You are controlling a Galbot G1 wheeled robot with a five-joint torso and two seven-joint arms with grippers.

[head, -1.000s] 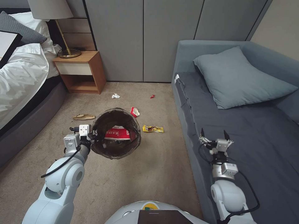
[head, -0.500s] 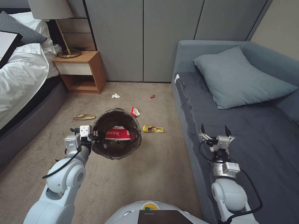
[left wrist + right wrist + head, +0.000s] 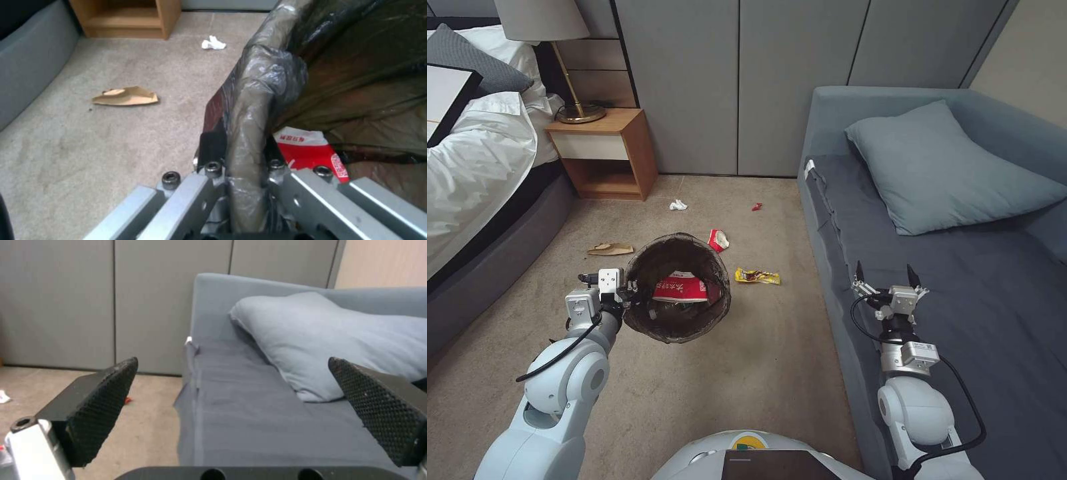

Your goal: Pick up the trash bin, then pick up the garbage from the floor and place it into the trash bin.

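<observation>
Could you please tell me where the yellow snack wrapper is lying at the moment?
In the head view, the yellow wrapper lies on the carpet just right of the trash bin, between it and the grey sofa.

The carpet (image 3: 747, 373) is viewed steeply from above by the head camera. The trash bin (image 3: 262, 110) rim is seen very close from the left wrist. The sofa (image 3: 231, 413), shared with the head view, is faced from the right wrist.
</observation>
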